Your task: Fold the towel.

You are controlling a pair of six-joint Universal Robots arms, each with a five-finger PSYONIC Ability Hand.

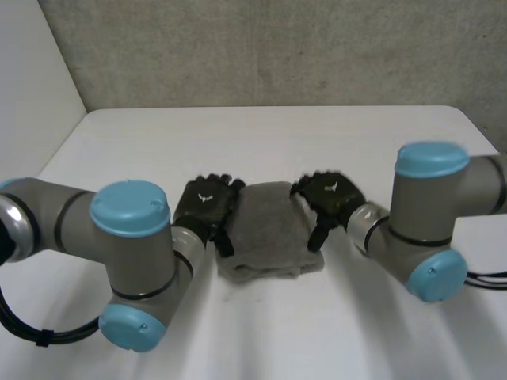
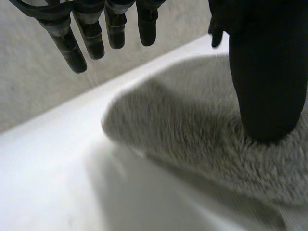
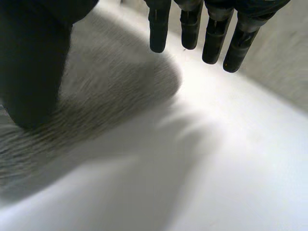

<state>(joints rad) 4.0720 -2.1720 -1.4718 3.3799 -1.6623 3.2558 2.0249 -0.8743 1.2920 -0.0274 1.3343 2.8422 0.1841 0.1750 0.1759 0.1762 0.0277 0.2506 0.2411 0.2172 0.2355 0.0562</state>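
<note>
Near the middle of the white tabletop (image 1: 261, 134) lies a grey fluffy towel (image 1: 269, 229), folded into a compact, roughly rectangular bundle with its long side running away from the robot. At the towel's left edge sits the left robot hand (image 1: 206, 207), and at the right edge the right robot hand (image 1: 329, 196), so the cloth lies between the two.

Seen from the left wrist, the left robot hand (image 2: 267, 72) is released: its fingers (image 2: 67, 45) hang straight and clear above the tabletop (image 2: 48, 168) just beyond the towel (image 2: 192, 134), while its thumb tip rests on the pile near the edge.

Seen from the right wrist, the right robot hand (image 3: 33, 62) is likewise released, with straight fingers (image 3: 159, 29) held above the bare tabletop (image 3: 231, 159) beside the towel (image 3: 110, 82) and its thumb tip on the cloth.

A rough grey wall (image 1: 277, 47) rises behind the tabletop.
</note>
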